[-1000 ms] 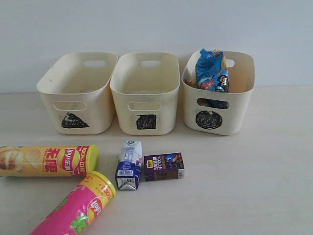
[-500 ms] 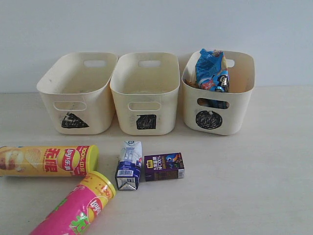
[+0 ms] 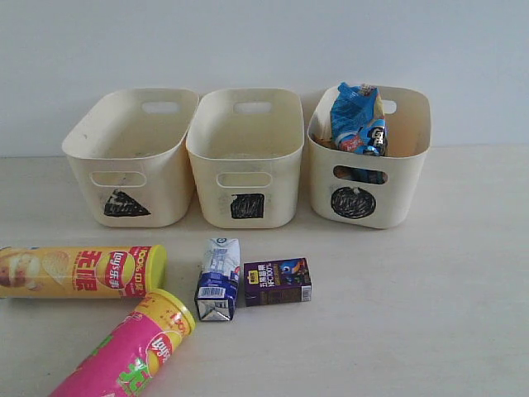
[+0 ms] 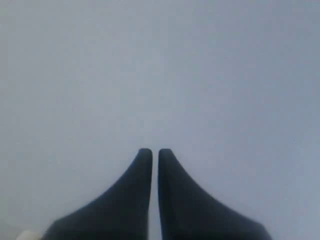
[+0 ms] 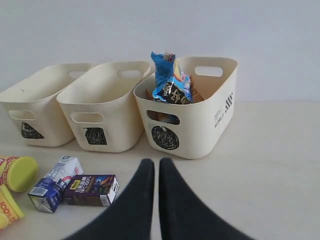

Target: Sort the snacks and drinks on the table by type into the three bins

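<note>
My left claw (image 4: 155,152) and right claw (image 5: 156,162) are shut and hold nothing, the blue bag (image 3: 357,116) sits in the upper-right bin (image 3: 409,174), and I think next I open one claw for the yellow can (image 3: 83,270), lower left on the desk (image 3: 413,314).

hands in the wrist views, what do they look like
Both look alike: the left hand and right hand each have two matte black fingers, broad at the base, tapering to narrow rounded tips. No cables or markings show.
</note>
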Robot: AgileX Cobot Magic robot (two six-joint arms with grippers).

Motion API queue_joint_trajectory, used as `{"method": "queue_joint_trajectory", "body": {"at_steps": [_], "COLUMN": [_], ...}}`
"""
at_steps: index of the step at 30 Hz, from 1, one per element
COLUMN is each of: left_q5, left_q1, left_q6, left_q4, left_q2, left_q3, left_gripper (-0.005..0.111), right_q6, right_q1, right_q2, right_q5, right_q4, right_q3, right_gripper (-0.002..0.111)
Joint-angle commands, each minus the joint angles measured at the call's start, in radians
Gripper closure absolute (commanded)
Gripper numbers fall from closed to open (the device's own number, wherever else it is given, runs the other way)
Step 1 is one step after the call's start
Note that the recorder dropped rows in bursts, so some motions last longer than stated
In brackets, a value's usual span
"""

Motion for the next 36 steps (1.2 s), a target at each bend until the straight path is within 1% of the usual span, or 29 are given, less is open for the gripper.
{"method": "queue_joint_trajectory", "body": {"at_steps": [1, 2, 4, 5, 6, 8, 10, 11, 12, 14, 15, 18, 23, 26, 28, 34, 36], "left_q5": [0.298, 0.362, 0.5, 0.591, 0.653, 0.819, 0.975, 1.064, 1.129, 1.237, 1.331, 1.529, 1.529, 1.529, 1.529, 1.529, 1.529], "left_q1": [0.002, 0.002, 0.002, 0.002, 0.0, -0.009, -0.016, -0.029, -0.044, -0.071, -0.081, -0.108, -0.175, -0.224, -0.261, -0.361, -0.385], "left_q6": [-0.031, -0.033, 0.014, 0.094, 0.168, 0.407, 0.62, 0.702, 0.747, 0.786, 0.814, 0.943, 1.094, 1.163, 1.166, 1.164, 1.162], "left_q4": [0.383, 0.435, 0.465, 0.445, 0.417, 0.307, 0.194, 0.148, 0.11, 0.052, 0.017, -0.122, -0.353, -0.43, -0.431, -0.312, -0.299], "left_q2": [0.102, 0.129, 0.2, 0.237, 0.273, 0.353, 0.431, 0.471, 0.509, 0.578, 0.617, 0.73, 0.835, 0.875, 0.901, 0.982, 1.011], "left_q3": [-0.266, -0.321, -0.45, -0.509, -0.555, -0.669, -0.745, -0.777, -0.801, -0.836, -0.852, -0.872, -0.87, -0.866, -0.862, -0.834, -0.814], "left_gripper": [0.102, 0.102, 0.102, 0.102, 0.102, 0.102, 0.102, 0.102, 0.102, 0.102, 0.102, 0.102, 0.102, 0.102, 0.102, 0.102, 0.102], "right_q6": [-0.002, -0.002, -0.002, -0.002, -0.002, -0.002, -0.002, -0.002, -0.002, -0.002, -0.002, 0.001, 0.001, 0.001, 0.001, 0.001, 0.001], "right_q1": [0.001, 0.001, 0.001, 0.001, 0.001, 0.001, 0.001, 0.001, 0.001, 0.001, 0.001, 0.001, 0.001, 0.001, 0.001, 0.001, 0.001], "right_q2": [-0.005, -0.005, -0.005, -0.005, -0.005, -0.005, -0.005, -0.005, -0.005, -0.005, -0.005, -0.005, -0.005, -0.005, -0.005, -0.005, -0.005], "right_q5": [0.002, 0.002, 0.004, 0.004, 0.006, 0.006, 0.006, 0.009, 0.009, 0.009, 0.011, 0.011, 0.015, 0.015, 0.015, 0.015, 0.015], "right_q4": [0.0, 0.0, 0.0, 0.0, 0.0, 0.0, 0.0, 0.0, 0.0, 0.0, 0.0, 0.0, 0.0, 0.0, 0.0, 0.0, 0.0], "right_q3": [0.006, 0.006, 0.006, 0.006, 0.006, 0.006, 0.006, 0.006, 0.006, 0.006, 0.006, 0.006, 0.006, 0.006, 0.006, 0.006, 0.006], "right_gripper": [0.107, 0.107, 0.107, 0.107, 0.107, 0.107, 0.107, 0.107, 0.107, 0.107, 0.107, 0.107, 0.107, 0.107, 0.107, 0.107, 0.107]}}
